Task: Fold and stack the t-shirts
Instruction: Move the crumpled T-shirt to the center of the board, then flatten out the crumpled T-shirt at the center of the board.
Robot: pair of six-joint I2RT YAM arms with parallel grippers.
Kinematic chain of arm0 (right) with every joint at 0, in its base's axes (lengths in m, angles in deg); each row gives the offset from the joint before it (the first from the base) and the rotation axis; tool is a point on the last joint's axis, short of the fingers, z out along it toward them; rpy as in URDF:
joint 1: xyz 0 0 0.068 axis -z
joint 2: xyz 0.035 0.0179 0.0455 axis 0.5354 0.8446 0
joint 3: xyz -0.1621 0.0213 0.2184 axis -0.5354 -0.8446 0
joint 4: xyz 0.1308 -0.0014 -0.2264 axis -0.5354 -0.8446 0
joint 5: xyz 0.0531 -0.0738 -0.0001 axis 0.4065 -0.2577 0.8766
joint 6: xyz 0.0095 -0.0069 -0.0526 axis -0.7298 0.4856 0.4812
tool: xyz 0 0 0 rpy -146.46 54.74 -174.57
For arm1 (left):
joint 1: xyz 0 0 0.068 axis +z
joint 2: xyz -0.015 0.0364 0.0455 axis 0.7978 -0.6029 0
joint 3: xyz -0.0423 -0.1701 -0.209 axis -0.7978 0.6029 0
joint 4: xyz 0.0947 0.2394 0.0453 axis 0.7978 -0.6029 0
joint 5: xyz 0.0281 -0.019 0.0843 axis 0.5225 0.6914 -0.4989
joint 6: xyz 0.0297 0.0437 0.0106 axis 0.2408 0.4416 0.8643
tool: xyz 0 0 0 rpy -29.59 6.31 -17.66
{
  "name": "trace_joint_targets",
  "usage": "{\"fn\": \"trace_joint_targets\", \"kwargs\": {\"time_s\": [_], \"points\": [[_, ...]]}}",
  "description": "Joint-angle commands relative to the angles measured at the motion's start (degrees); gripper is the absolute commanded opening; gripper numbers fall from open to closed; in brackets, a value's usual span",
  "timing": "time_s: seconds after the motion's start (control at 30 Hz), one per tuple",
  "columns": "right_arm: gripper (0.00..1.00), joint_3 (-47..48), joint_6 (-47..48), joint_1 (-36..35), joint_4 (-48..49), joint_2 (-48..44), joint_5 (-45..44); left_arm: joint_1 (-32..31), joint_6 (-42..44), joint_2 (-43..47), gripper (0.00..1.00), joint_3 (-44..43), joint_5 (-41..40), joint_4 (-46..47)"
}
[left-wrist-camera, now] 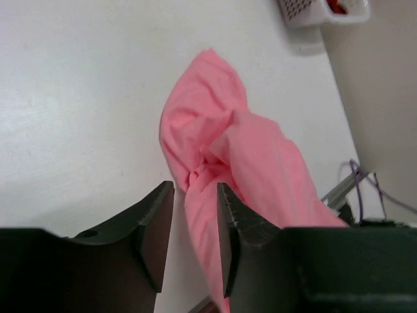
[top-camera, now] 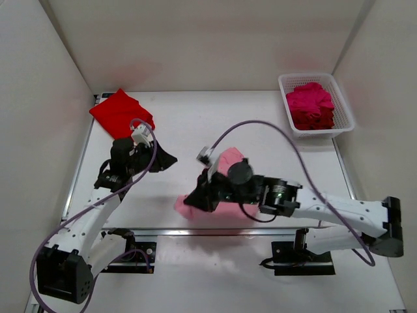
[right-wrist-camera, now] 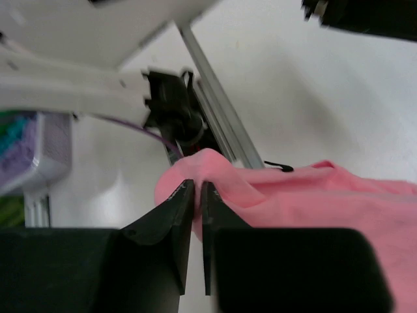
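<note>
The light pink t-shirt is pinched by the right fingers well above the worktop; the left fingers are set narrowly apart, empty.

Pink shirt at right gripper tips: soft matt cloth, creased. Fingers: matt blk plastic. Table below: smooth matt white.

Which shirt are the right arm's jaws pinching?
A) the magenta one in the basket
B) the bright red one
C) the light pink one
C: the right wrist view shows the jaws shut on a fold of the light pink shirt, while the bright red shirt lies at the back left, away from that arm.
</note>
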Motion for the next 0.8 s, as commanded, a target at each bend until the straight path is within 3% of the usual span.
{"fn": "trace_joint_targets", "kwargs": {"time_s": [0.0, 0.03, 0.07, 0.13, 0.23, 0.33, 0.53, 0.63, 0.77], "points": [[0.1, -2.8, -3.3, -4.3, 2.3, 3.0, -7.6, 1.1, 2.1, 1.3, 0.45, 6.4, 2.9, -6.3], [0.17, -4.3, -3.8, -5.3, 1.5, 2.4, -6.3, 2.2, 2.2, 1.8, 0.46, 8.2, 3.3, -6.4], [0.33, -5.8, -3.7, -5.5, 1.7, 2.1, -5.4, 3.0, 2.6, 2.2, 0.48, 8.7, 3.3, -6.8], [0.43, -6.9, -2.9, -4.1, -1.8, 0.4, -4.1, 2.5, 5.4, 1.7, 0.52, 9.1, 2.1, -8.8], [0.45, -11.7, -3.3, 2.6, -7.2, -5.2, -6.5, -2.6, 7.0, -1.0, 0.58, 8.9, -2.2, -11.9], [0.45, -21.4, -4.0, 18.0, -4.0, -10.5, -0.6, -5.4, 6.6, -1.8, 0.65, 10.1, -2.9, -11.3], [0.61, -34.5, -1.8, 50.1, 7.2, -9.4, 4.8, -11.2, 4.3, -4.0, 0.71, 11.7, -6.8, -9.8], [0.62, -34.1, -0.4, 57.4, 12.2, 0.2, 9.2, -12.2, 3.3, -5.3, 0.72, 11.8, -11.1, -7.9], [0.63, -32.4, 1.1, 58.2, 19.8, 8.0, 12.8, -12.3, 0.8, -7.5, 0.75, 14.4, -13.5, -3.0]]}}
